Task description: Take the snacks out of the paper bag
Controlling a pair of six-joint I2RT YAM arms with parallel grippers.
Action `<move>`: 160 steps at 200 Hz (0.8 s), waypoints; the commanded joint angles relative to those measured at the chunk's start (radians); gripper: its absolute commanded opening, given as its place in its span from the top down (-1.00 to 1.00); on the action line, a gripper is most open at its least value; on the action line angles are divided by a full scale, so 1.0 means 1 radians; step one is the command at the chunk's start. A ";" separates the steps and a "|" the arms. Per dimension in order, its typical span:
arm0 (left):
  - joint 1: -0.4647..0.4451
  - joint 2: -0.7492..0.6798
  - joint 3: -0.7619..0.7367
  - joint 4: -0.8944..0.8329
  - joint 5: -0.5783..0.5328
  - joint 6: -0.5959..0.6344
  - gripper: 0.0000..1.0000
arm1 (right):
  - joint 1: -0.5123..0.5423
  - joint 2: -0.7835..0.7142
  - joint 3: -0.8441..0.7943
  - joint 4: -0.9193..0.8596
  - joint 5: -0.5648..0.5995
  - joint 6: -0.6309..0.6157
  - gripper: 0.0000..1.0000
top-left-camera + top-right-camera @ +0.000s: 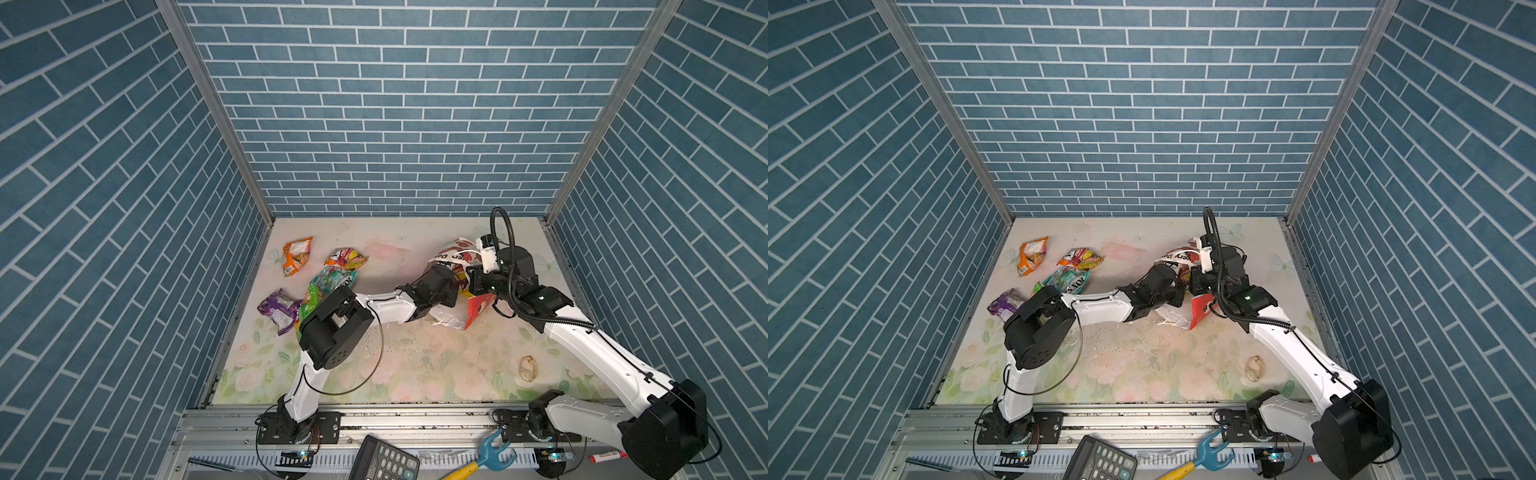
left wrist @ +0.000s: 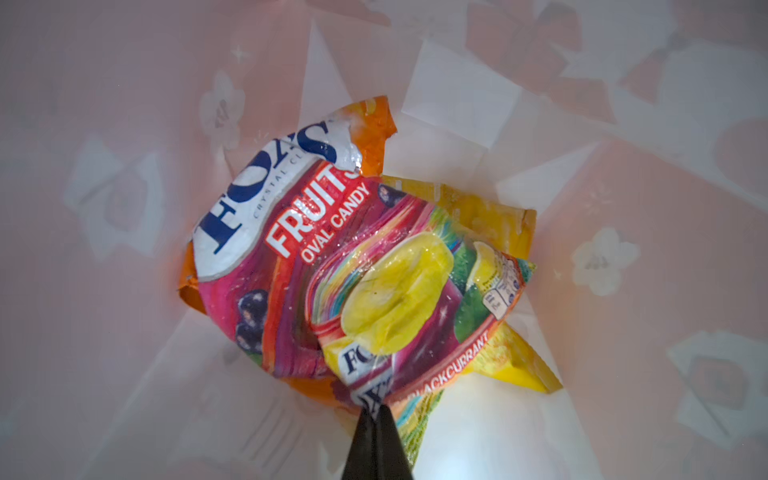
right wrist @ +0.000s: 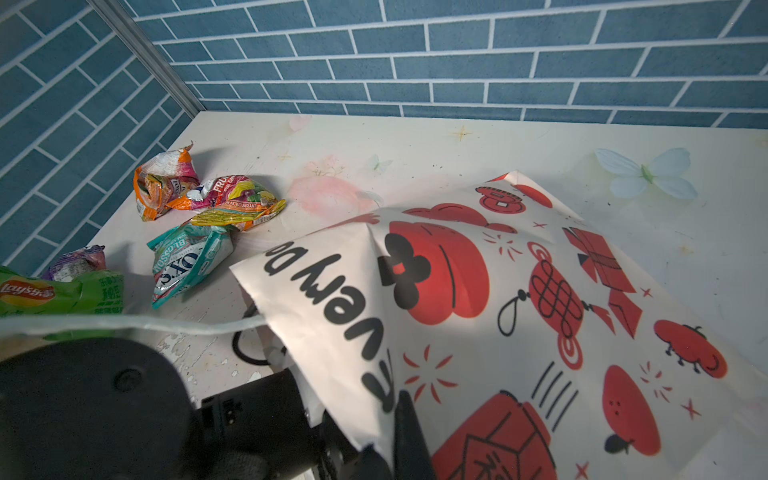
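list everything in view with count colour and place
loose snacks: five, orange packet, multicolour packet, teal packet, green packet, purple packet, table's left rear
snacks in bag: at least two, fox's fruits packet, yellow packet beneath it
paper bag: one, white and red, table's right rear
shell: one, pale, table's right front
calculator: one, black, front ledge
forked piece: one, blue-yellow, front ledge
marker: one, red, front ledge
left tool: one, black, shut on the fox's fruits packet
right tool: one, black, shut on the paper bag
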 commanded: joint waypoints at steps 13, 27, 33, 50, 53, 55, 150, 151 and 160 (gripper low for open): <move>-0.009 -0.133 -0.094 0.037 -0.008 -0.017 1.00 | 0.000 0.016 0.008 -0.037 0.050 0.005 1.00; -0.010 -0.160 -0.125 0.034 -0.014 -0.026 1.00 | 0.001 0.015 0.007 -0.038 0.053 0.008 1.00; -0.010 -0.167 -0.132 0.030 -0.016 -0.028 1.00 | 0.001 0.015 0.006 -0.037 0.052 0.010 1.00; -0.010 -0.173 -0.135 0.016 -0.024 -0.027 1.00 | 0.001 0.016 0.007 -0.037 0.049 0.012 1.00; -0.009 -0.172 -0.134 0.010 -0.026 -0.025 1.00 | 0.001 0.016 0.006 -0.037 0.049 0.013 1.00; -0.010 -0.171 -0.132 0.007 -0.027 -0.025 1.00 | 0.001 0.017 0.006 -0.039 0.048 0.014 1.00; -0.008 -0.098 -0.095 -0.017 -0.058 0.020 -0.61 | 0.001 0.013 -0.001 -0.032 0.019 0.034 1.00; -0.008 -0.096 -0.093 -0.017 -0.058 0.020 -0.61 | 0.001 0.013 -0.001 -0.030 0.019 0.035 1.00; -0.009 -0.075 -0.075 -0.027 -0.053 0.020 -0.62 | 0.001 0.014 -0.002 -0.026 0.015 0.034 1.00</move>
